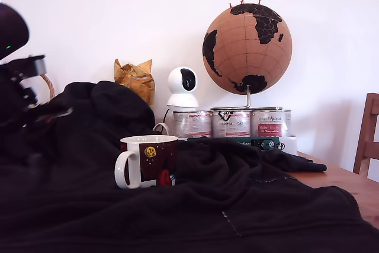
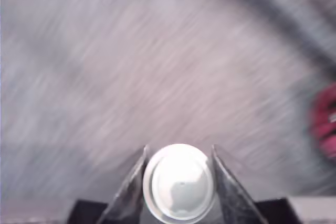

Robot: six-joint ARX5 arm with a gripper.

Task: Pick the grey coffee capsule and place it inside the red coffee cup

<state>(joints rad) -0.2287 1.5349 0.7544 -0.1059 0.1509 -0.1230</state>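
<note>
In the wrist view my gripper (image 2: pixel 180 151) is shut on the grey coffee capsule (image 2: pixel 178 184). Its round pale silvery face points at the camera, and a dark finger (image 2: pixel 131 187) presses on each side. Blurred grey cloth lies beneath, and a blurred red patch (image 2: pixel 325 124) sits at the picture's edge. The red coffee cup (image 1: pixel 148 161) stands upright on black cloth in the exterior view, left of centre, white handle toward that view's left. My arm (image 1: pixel 18 81) is at that view's far left, well away from the cup. The capsule is hidden in the exterior view.
Black cloth (image 1: pixel 237 205) covers most of the table. Behind the cup stand three silver tins (image 1: pixel 231 124), a white camera (image 1: pixel 182 89) and a cork globe (image 1: pixel 247 48). Bare wooden table (image 1: pixel 349 185) and a chair (image 1: pixel 368 140) show at the exterior view's right.
</note>
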